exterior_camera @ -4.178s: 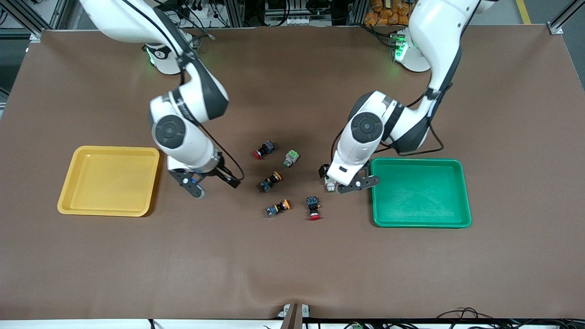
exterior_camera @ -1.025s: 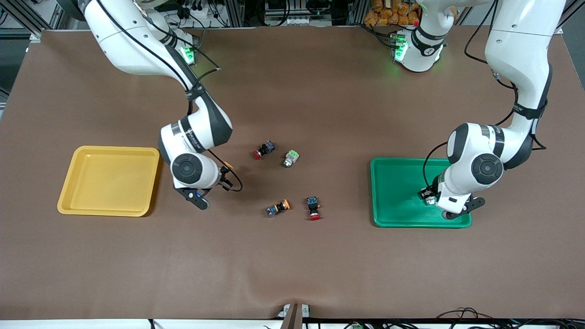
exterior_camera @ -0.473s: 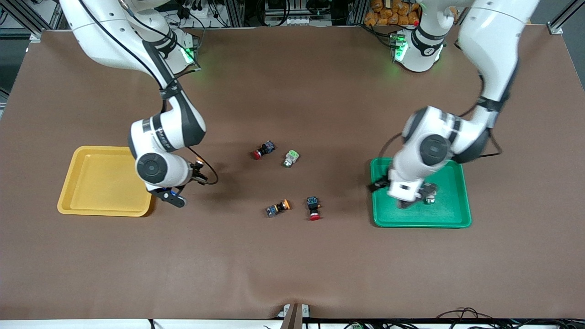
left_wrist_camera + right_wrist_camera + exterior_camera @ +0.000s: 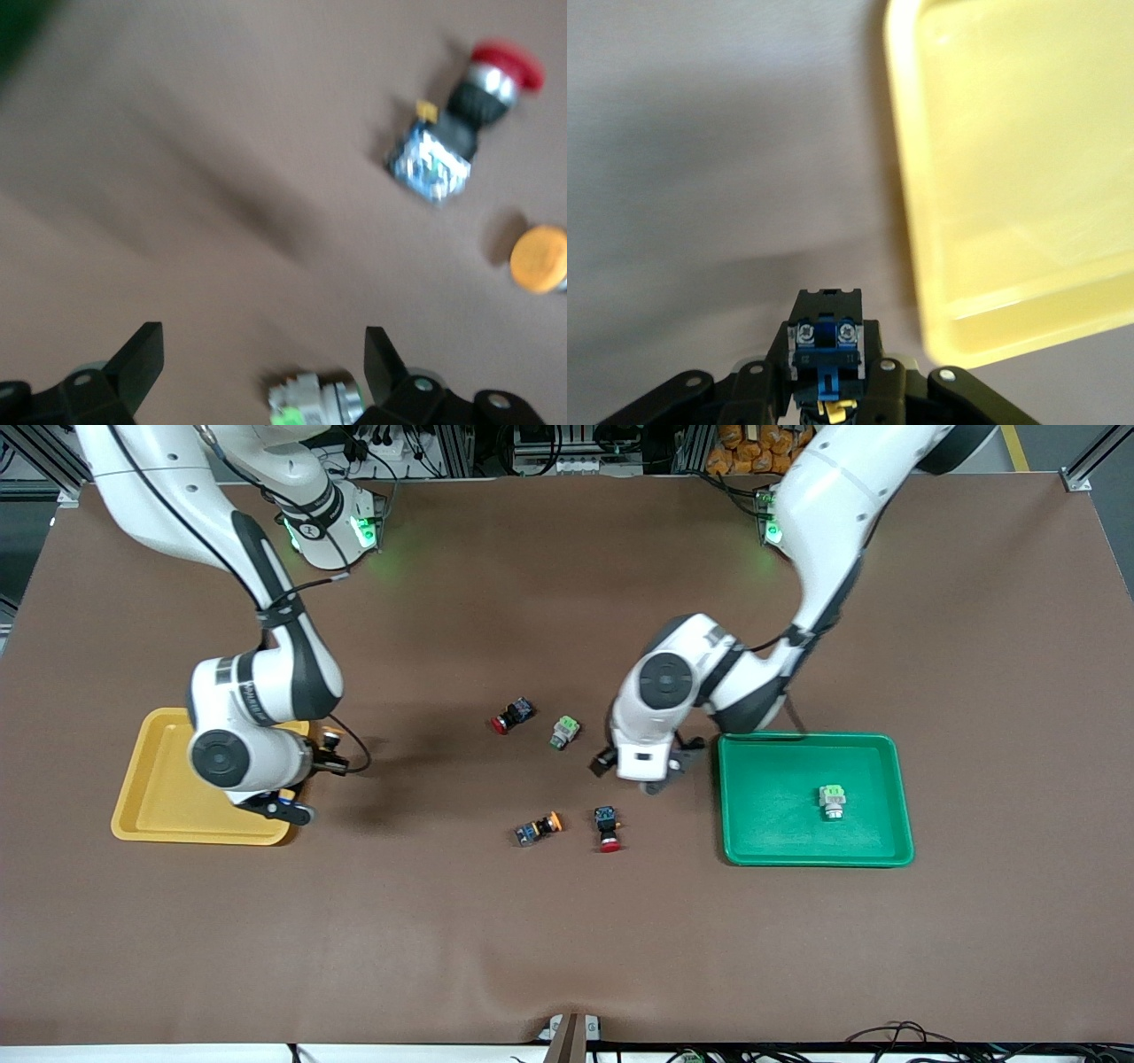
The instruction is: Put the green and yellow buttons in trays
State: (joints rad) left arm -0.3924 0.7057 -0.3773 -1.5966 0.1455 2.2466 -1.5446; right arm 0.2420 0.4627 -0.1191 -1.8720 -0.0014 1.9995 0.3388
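- A brown mat [image 4: 567, 921] covers the table, with a shallow crease in it near the front edge, at the middle.
- A red-capped switch [image 4: 511, 716] with a black-and-blue body lies on its side near the middle of the mat.
- A second red-capped switch [image 4: 607, 829] lies nearer to the front camera, cap toward the front edge; in the left wrist view it shows as a red cap on a black-and-blue body [image 4: 461, 124].
- Aluminium framing and cables [image 4: 532, 447] run along the table's edge by the bases.
- A heap of orange objects [image 4: 744, 447] sits there too; what they are cannot be told.
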